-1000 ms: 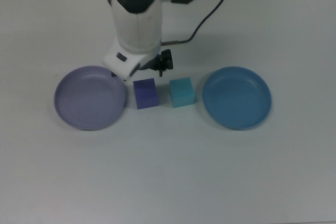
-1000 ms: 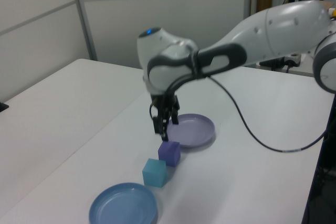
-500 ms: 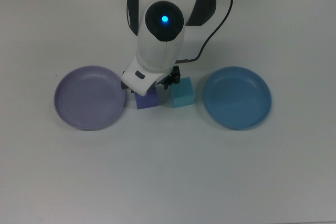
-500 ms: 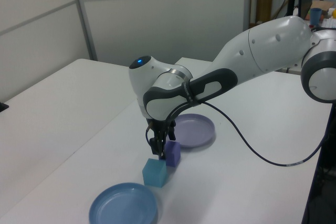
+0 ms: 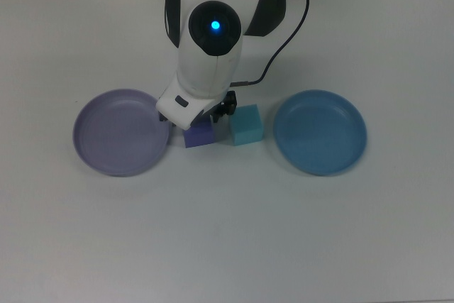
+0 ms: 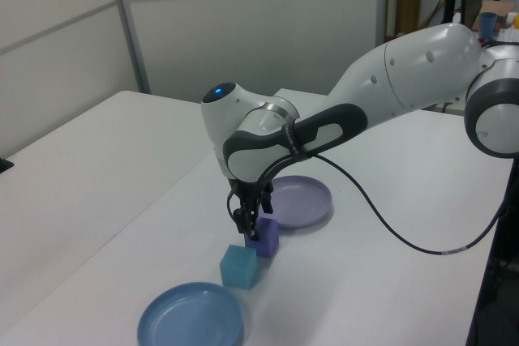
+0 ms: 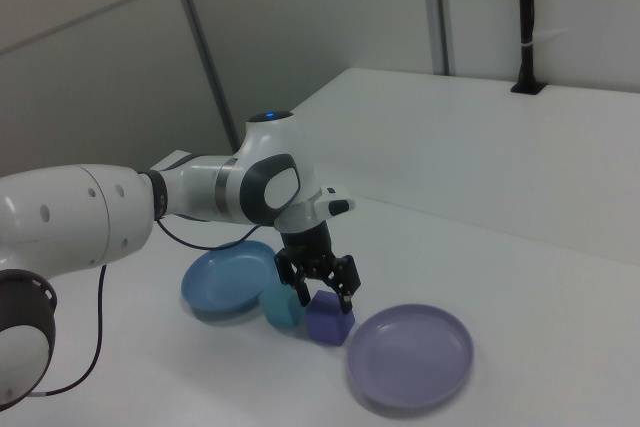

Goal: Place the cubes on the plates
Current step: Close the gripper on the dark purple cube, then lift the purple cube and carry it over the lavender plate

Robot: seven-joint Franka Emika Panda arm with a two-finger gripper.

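The violet-purple cube point(image 5: 200, 135) and the teal cube point(image 5: 246, 125) sit side by side on the table between the two plates. The lavender plate point(image 5: 120, 132) lies at the top view's left and the blue plate point(image 5: 320, 132) at the top view's right; both hold nothing. My gripper point(image 7: 323, 292) is down over the purple cube point(image 7: 329, 319), open, with one finger on each side of its top. In the left view the gripper point(image 6: 251, 229) hangs just at the purple cube point(image 6: 266, 237), with the teal cube point(image 6: 238, 266) beside it. The arm hides the fingertips in the top view.
A black cable point(image 5: 284, 33) runs from the arm across the white table point(image 5: 227, 232). The arm's bulk point(image 5: 209, 40) stands above the far side of the cubes. In the right view the teal cube point(image 7: 282, 307) sits close to the gripper's left finger.
The arm has dropped lower over the purple cube, fingers now straddling it. Cubes and plates have not moved.
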